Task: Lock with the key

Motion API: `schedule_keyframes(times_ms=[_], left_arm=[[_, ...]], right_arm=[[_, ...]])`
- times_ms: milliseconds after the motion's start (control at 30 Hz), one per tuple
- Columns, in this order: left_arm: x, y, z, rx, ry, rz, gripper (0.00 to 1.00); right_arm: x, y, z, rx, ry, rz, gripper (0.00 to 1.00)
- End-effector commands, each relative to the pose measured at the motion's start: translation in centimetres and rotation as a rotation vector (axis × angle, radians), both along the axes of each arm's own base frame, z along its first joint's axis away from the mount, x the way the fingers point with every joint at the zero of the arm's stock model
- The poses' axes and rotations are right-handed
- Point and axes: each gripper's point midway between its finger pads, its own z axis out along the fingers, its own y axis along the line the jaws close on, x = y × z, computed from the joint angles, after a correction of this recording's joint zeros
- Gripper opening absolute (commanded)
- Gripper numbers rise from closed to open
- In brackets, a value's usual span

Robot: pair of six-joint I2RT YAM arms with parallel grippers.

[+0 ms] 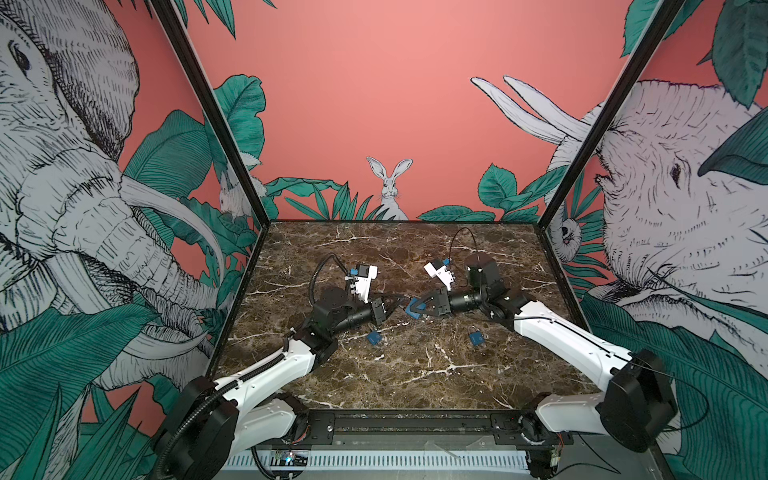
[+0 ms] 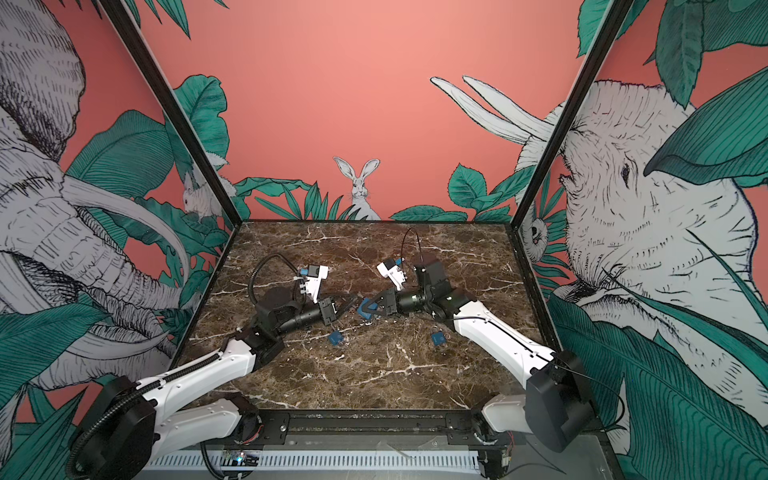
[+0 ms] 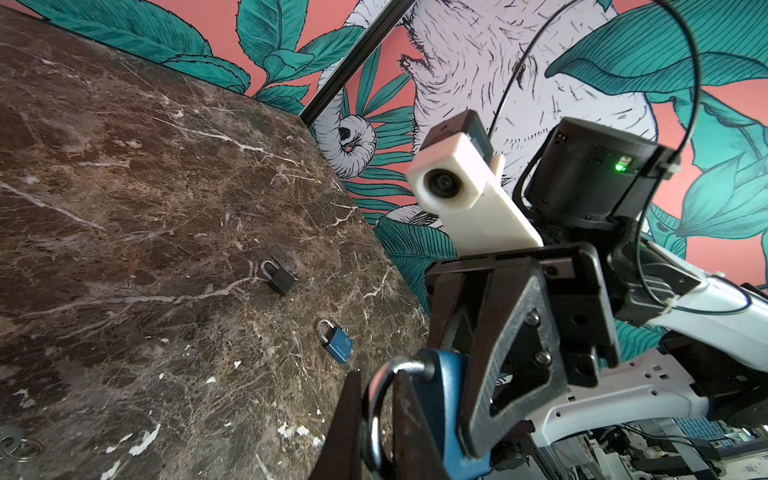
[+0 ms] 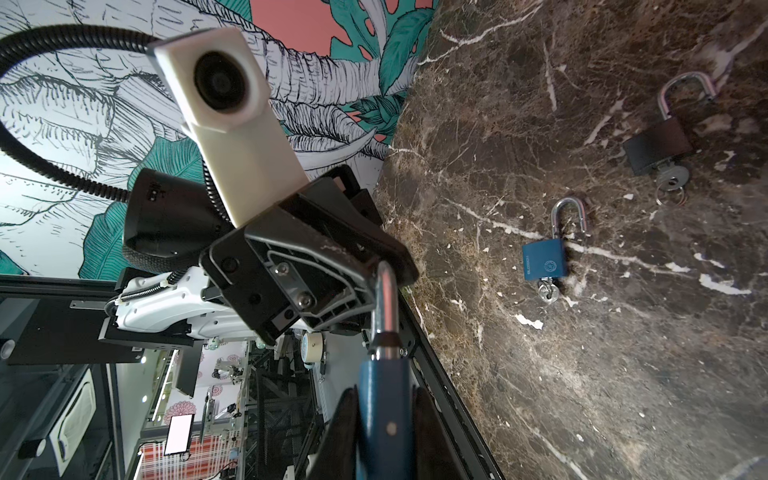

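Note:
A blue padlock hangs above the middle of the marble table, held between both grippers. My right gripper is shut on its blue body. My left gripper is shut on its steel shackle, coming from the opposite side. The held padlock's keyhole is hidden and no key shows in it. Keys show only in two padlocks lying on the table.
On the table lie a blue padlock with raised shackle and key, a black padlock with key, another blue padlock and another black padlock. The key ring on the black padlock's key lies near the left arm.

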Motion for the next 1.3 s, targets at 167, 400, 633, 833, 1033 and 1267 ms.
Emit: schedule_keyframes(times_ms=[167,400,633,833,1033,1267], left_arm=[[-9.3,-3.8,-2.4,0.035,0.151,-0.392,0.00],[-9.6,-3.8,-2.2,0.034,0.135,-0.371,0.00],[-6.2,-1.6,0.1,0.041,0.053,-0.226,0.00],[-2.2,1.3,3.8,-0.037,0.036,-0.151,0.00],[-1.2,1.0,6.3,-0.045,0.022,-0.196,0.15],[0.1,1.7,6.4,-0.107,0.058,-0.192,0.16]], right_arm=[[-0.2,2.9,9.7,0.263,-0.431,0.115,0.00],[0.0,3.0,9.5,0.255,-0.430,0.112,0.00],[-0.4,2.6,8.3,0.223,-0.413,0.116,0.00],[-0.4,2.7,6.4,0.197,-0.378,0.119,0.00],[-0.3,2.7,5.5,0.183,-0.361,0.120,0.00],[-0.1,2.7,4.7,0.162,-0.359,0.119,0.00]])
